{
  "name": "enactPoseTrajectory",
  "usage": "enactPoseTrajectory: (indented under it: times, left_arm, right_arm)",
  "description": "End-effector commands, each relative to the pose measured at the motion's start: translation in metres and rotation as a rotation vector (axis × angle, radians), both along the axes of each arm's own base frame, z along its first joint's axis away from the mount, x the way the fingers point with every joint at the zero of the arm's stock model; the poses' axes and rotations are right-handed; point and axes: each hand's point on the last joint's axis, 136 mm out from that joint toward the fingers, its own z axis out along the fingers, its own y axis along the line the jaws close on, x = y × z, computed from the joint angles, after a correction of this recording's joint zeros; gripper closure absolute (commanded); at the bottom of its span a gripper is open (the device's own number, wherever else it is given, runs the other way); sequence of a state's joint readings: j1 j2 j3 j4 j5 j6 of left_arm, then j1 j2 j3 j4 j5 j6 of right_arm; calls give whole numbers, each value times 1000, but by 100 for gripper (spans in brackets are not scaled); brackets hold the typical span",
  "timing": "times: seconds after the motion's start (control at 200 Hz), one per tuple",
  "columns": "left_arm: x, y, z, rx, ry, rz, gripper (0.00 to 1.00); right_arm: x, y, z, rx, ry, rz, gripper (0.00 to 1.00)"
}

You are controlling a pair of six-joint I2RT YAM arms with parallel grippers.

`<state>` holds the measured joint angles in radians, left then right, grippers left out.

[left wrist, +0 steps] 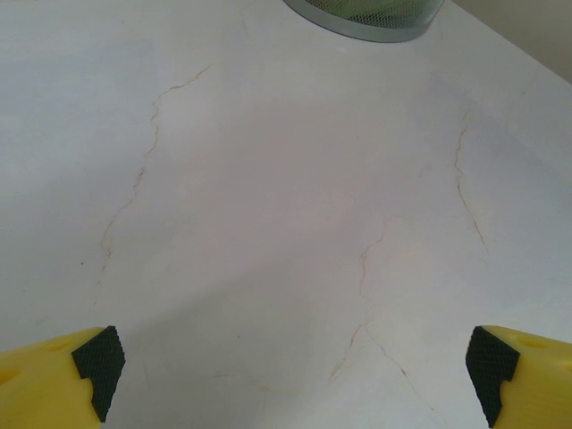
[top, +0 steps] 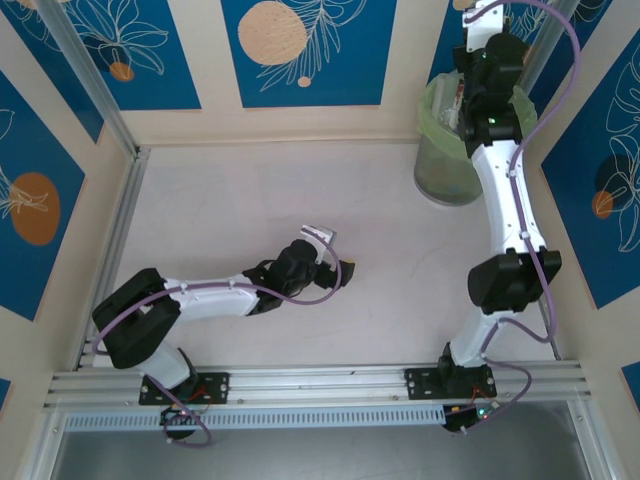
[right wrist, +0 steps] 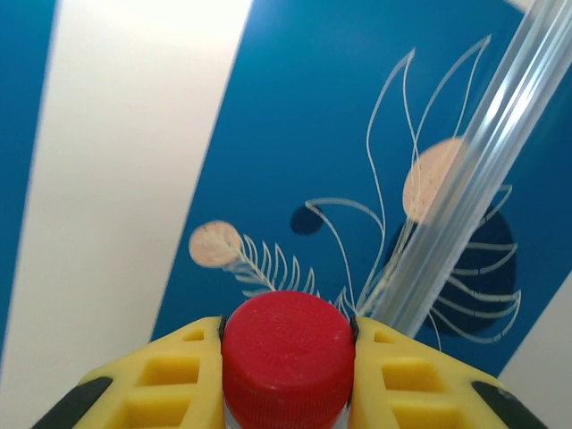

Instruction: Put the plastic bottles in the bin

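- Right gripper (right wrist: 288, 380): clenched on a bottle (right wrist: 286, 393) at the neck. The yellow ribbed fingers (right wrist: 170, 389) are pressed against both sides of the cap.
- Cap (right wrist: 288, 344): red plastic, round, with a finely grained matt top. Faint relief marks are seen on it, too blurred to be read. The bottle's body and label are hidden below the fingers.
- Bottle position: held in the air by the right gripper at the far right corner of the cell. In the overhead view the right arm (top: 505, 200) is stretched out to the bin (top: 445, 175), with its wrist above the rim. Whether the bottle hangs directly over the opening cannot be told.
- Bin: round, with a grey-green wall and a translucent light-green bag folded over the rim. In the left wrist view its foot (left wrist: 366, 18) is seen as a metal ring under fine mesh, with green behind the mesh.
- Left gripper (left wrist: 295, 375): released, jaws spread wide, with bare table seen between them. Black textured pads (left wrist: 100, 362) are fitted to the yellow fingers. In the overhead view it is held low near mid-table (top: 340, 268), well apart from the bin.
- Table (left wrist: 268, 179): pale, matt, crossed by thin hairline cracks.
- Wall panel (right wrist: 357, 134): blue, with white line-drawn leaves and peach discs. It is crossed diagonally by a pale, glossy post (right wrist: 483, 170).
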<state>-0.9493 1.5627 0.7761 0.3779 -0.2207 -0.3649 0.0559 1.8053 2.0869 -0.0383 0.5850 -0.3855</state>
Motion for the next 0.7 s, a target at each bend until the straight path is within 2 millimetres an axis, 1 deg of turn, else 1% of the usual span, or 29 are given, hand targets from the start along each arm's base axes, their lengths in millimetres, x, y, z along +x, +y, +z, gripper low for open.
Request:
enactPoseTrajectory:
  times: [0.0,0.085,0.22,0.24,0.33,0.395,0.415,0.455,0.485,0.53,0.575,0.595,0.605,0.61,0.63,0.635,0.64,0.645,0.695]
  left_arm:
    - [8,7,1,-1,0,47,0]
    - [7,5,-1,-2,11,43,0]
    - [7,4,0,-9,16,41,0]
    - [7,4,0,-8,13,45,0]
    - [8,7,-1,-3,11,55,0]
    - [7,9,-3,3,12,58,0]
    - [7,9,-4,3,14,58,0]
    - [7,10,-5,4,18,61,0]
    - [6,11,-6,6,20,63,0]
    - [6,12,-7,5,23,67,0]
    - [6,13,-7,5,22,74,0]
    - [6,14,-7,6,22,77,0]
    - [7,14,-7,7,22,78,0]
    - [6,14,-7,6,22,79,0]
    - [6,15,-6,5,20,80,0]
    - [7,15,-6,4,20,81,0]
    - [7,15,-6,5,20,82,0]
    - [7,15,-7,6,21,82,0]
    - [7,16,-6,7,17,84,0]
  right_arm:
    - [-2,-5,-15,74,64,-71,100]
    - [10,-8,-26,63,53,-124,100]
    - [38,-21,-47,-89,76,-274,100]
    - [40,-24,-48,-111,72,-293,100]
    - [52,-26,-59,-188,80,-335,100]
    - [59,-29,-69,-208,86,-339,99]
    - [60,-30,-71,-206,92,-338,96]
    - [64,-35,-80,-192,111,-342,88]
    - [67,-34,-84,-209,120,-345,82]
    - [67,-35,-79,-215,99,-362,74]
    - [68,-36,-82,-207,128,-359,65]
    - [68,-37,-81,-194,131,-360,60]
    - [69,-37,-85,-191,149,-358,58]
    - [68,-38,-82,-183,140,-360,57]
    - [68,-38,-83,-170,157,-359,52]
    - [67,-39,-81,-165,150,-360,51]
    - [68,-39,-85,-167,168,-359,49]
    - [68,-39,-83,-162,167,-359,48]
    - [66,-43,-83,-126,188,-362,31]
